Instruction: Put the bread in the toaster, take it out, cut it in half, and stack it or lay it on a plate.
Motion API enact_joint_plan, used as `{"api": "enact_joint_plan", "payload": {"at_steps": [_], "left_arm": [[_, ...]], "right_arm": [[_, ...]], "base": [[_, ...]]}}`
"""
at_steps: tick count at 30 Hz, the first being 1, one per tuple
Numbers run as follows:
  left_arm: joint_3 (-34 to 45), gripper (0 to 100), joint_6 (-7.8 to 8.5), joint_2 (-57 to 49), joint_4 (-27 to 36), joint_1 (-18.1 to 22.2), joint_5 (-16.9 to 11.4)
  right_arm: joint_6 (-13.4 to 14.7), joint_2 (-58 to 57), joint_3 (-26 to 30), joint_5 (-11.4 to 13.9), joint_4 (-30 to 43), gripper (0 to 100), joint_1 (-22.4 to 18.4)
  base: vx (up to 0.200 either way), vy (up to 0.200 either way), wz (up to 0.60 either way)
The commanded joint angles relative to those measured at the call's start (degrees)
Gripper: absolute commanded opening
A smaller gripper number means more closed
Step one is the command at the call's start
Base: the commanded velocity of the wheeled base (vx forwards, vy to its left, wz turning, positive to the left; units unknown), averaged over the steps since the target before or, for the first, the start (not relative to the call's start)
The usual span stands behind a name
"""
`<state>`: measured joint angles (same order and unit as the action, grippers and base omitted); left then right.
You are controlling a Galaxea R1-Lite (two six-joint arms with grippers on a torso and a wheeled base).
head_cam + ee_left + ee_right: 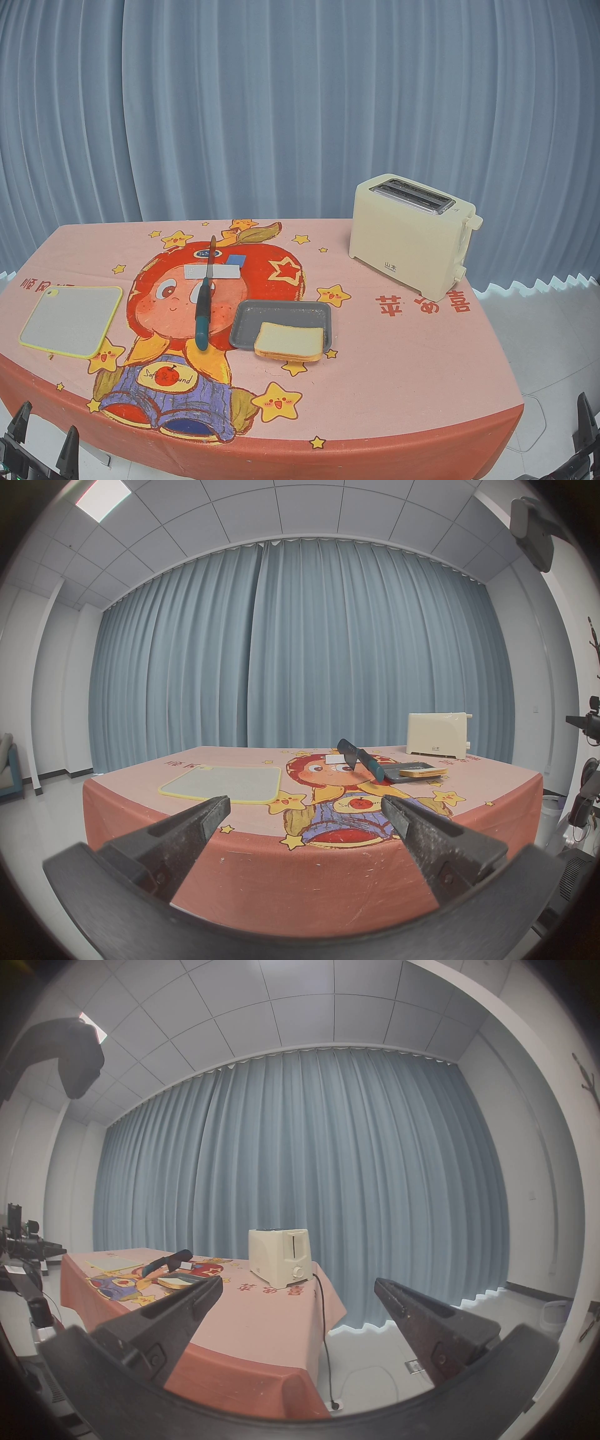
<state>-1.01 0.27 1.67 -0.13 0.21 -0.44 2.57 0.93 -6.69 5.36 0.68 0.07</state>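
Observation:
A slice of bread (pixel 289 342) lies on the front right corner of a grey plate (pixel 275 312) in the middle of the table, overhanging its edge. The cream toaster (pixel 409 234) stands at the back right, slots empty. A knife (pixel 204 294) with a teal handle rests on a white holder left of the plate. At the far left lies a grey cutting board (pixel 72 320) with a yellow rim. My left gripper (pixel 306 811) is open, held off the table's front left, a little above its top. My right gripper (pixel 299 1291) is open too, off the table's right end, with the toaster (pixel 280 1257) ahead.
The table carries a pink cartoon cloth (pixel 400 369). A blue curtain (pixel 300 106) hangs behind it. The toaster's cable (pixel 325 1347) runs down off the table's right end to the floor. Bare cloth lies between the plate and the toaster.

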Motion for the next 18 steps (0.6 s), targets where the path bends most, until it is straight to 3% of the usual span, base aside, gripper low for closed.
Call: {"api": "enact_joint_plan", "payload": {"at_steps": [1,3,7,12,13,18], "left_arm": [[1.01,100,0.0,0.09,-0.04,0.06,0.0],[1.01,100,0.0,0.09,-0.04,0.06,0.0],[1.01,100,0.0,0.09,-0.04,0.06,0.0],[1.01,100,0.0,0.09,-0.04,0.06,0.0],[1.01,100,0.0,0.09,0.05,0.06,0.0],[1.01,100,0.0,0.09,-0.04,0.06,0.0]], "right_arm": [[2.53,1.62,-0.07,1.49,-0.07,100,0.45],[4.63,3.12,-0.25,2.9,-0.07,100,0.45],[9.21,6.9,-0.51,8.26,-0.24,100,0.45],[14.74,9.97,-0.69,12.3,-0.33,100,0.54],[18.35,11.29,-0.78,14.85,-0.77,100,0.54],[30.47,12.34,-1.66,22.94,-0.77,100,0.45]], "base": [[0.0,0.0,0.0],[0.0,0.0,0.0],[0.0,0.0,0.0],[0.0,0.0,0.0],[0.0,0.0,0.0],[0.0,0.0,0.0]]}}
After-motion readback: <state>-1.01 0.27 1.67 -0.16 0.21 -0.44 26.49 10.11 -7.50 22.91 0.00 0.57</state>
